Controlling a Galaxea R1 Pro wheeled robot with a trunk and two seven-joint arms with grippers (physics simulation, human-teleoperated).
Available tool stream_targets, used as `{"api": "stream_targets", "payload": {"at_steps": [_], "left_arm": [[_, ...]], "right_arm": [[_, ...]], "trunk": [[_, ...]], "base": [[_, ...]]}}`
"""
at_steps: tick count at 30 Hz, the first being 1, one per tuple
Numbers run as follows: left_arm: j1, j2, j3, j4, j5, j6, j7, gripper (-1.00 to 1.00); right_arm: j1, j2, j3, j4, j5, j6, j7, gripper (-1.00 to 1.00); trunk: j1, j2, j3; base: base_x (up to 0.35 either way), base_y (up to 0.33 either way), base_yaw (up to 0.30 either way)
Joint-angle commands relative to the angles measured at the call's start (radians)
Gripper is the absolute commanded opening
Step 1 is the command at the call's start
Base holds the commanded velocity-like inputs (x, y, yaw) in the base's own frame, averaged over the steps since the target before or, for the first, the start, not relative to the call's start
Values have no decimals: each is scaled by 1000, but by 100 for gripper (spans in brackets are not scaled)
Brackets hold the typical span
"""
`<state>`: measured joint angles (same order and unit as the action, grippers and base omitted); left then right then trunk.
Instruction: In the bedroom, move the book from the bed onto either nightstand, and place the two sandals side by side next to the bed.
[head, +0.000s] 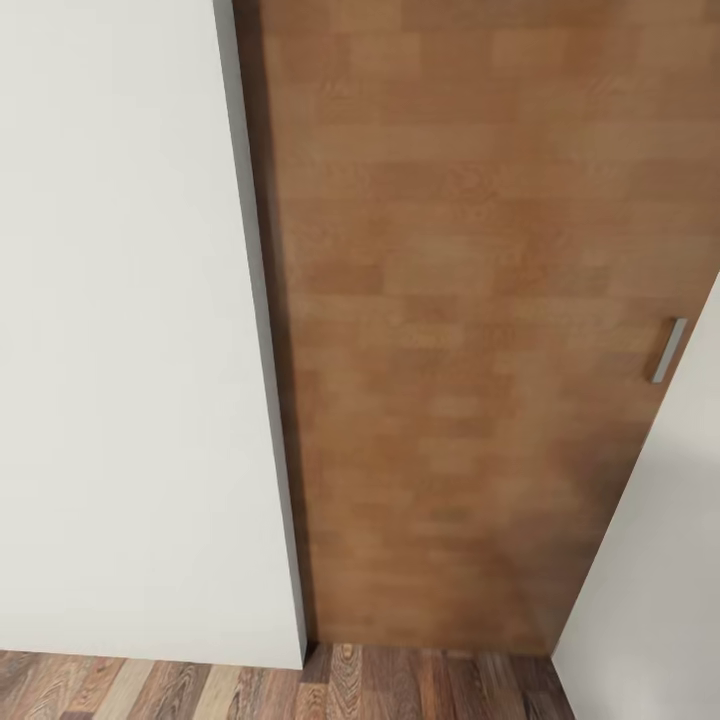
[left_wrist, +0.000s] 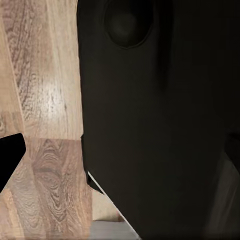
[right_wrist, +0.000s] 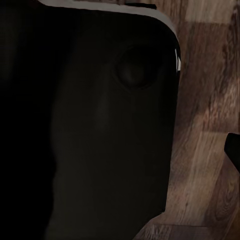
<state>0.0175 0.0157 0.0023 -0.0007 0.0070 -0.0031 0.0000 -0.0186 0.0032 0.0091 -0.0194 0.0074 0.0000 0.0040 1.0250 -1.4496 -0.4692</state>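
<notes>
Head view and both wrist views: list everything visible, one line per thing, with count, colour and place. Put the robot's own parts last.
door: one, warm brown wood, straight ahead in the head view, between two pale surfaces.
door handle: one, grey metal bar, at the door's right edge.
left wall: one, off-white, left of the door, with a grey edge beside it.
right wall: one, off-white, lower right of the head view.
floor: wood planks in mixed browns, below the door; also seen in the left wrist view and the right wrist view.
robot body: dark, close to both wrist cameras; gripper states cannot be told.
</notes>
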Motion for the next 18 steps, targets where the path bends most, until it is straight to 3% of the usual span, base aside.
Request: {"api": "stream_targets", "payload": {"at_steps": [1, 3, 18], "left_arm": [[6, 6, 1, -1, 1, 0, 1, 100], [8, 18, 1, -1, 1, 0, 1, 100], [9, 20, 3, -1, 2, -1, 1, 100]], "right_arm": [[-6, -1, 1, -6, 1, 2, -2, 100], [-33, 1, -3, -14, -2, 9, -7, 100], [-38, -2, -5, -14, -4, 12, -10, 100]], "trunk": [[0, 0, -1], [0, 0, -1], [0, 0, -1]], "base": [[0, 0, 196], [0, 0, 239], [0, 0, 283]]}}
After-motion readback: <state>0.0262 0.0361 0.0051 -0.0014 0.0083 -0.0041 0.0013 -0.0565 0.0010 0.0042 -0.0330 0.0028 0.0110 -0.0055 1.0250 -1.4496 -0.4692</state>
